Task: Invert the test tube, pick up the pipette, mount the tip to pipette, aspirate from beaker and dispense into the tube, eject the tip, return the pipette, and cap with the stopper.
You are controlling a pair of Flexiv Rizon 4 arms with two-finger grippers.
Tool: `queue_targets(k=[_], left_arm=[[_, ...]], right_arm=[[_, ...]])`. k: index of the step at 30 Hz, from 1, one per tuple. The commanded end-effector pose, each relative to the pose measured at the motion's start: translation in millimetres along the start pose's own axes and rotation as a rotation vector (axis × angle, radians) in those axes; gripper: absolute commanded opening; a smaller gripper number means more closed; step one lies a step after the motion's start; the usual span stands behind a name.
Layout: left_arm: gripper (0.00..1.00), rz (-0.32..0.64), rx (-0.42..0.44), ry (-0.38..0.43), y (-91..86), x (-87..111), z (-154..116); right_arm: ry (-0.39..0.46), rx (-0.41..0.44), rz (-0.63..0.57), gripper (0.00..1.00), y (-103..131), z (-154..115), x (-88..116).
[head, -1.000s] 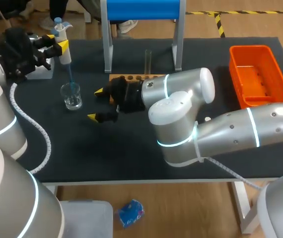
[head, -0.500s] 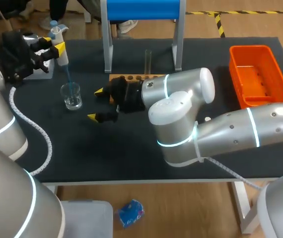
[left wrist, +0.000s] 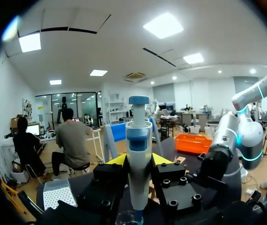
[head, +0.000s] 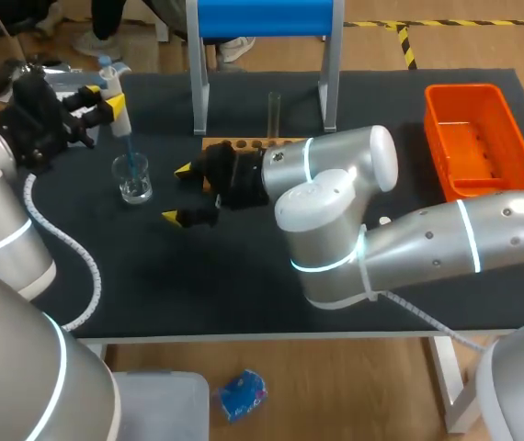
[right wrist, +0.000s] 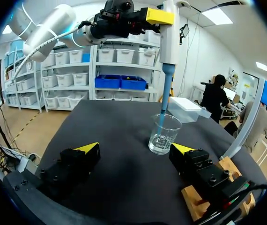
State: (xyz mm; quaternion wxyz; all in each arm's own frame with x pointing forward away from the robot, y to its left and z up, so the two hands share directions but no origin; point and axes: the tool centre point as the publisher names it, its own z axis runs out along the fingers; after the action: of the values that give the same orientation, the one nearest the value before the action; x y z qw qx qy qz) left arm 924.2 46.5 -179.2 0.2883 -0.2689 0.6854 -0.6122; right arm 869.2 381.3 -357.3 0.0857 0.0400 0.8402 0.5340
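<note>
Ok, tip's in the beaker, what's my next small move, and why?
Probably ease the pipette straight down a little before aspirating. The left gripper is shut on it, and the tip is inside the beaker but seems to end above its bottom; the liquid level is hard to see.

Right arm (head: 336, 197) covers much of the rack (head: 244, 143) in head view, so its front part can't be seen. From left wrist, pipette (left wrist: 138, 154) btm end is cut off at the edge; beaker (left wrist: 127, 218) shows only a rim (liquid lvl unreadable).
</note>
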Motion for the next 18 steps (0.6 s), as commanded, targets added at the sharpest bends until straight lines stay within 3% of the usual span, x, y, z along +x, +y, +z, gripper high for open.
queue_targets(k=[1, 18], left_arm=[[0.0, 0.001, -0.017, 0.011, 3.8, -2.8, 6.0], [0.0, 0.0, -0.024, 0.01, 12.3, -10.0, 12.4]], right_arm=[[-0.002, -0.002, 0.0, 1.0, -0.9, 1.8, 0.4], [-0.002, -0.002, 0.0, 1.0, -0.9, 1.8, 0.4]])
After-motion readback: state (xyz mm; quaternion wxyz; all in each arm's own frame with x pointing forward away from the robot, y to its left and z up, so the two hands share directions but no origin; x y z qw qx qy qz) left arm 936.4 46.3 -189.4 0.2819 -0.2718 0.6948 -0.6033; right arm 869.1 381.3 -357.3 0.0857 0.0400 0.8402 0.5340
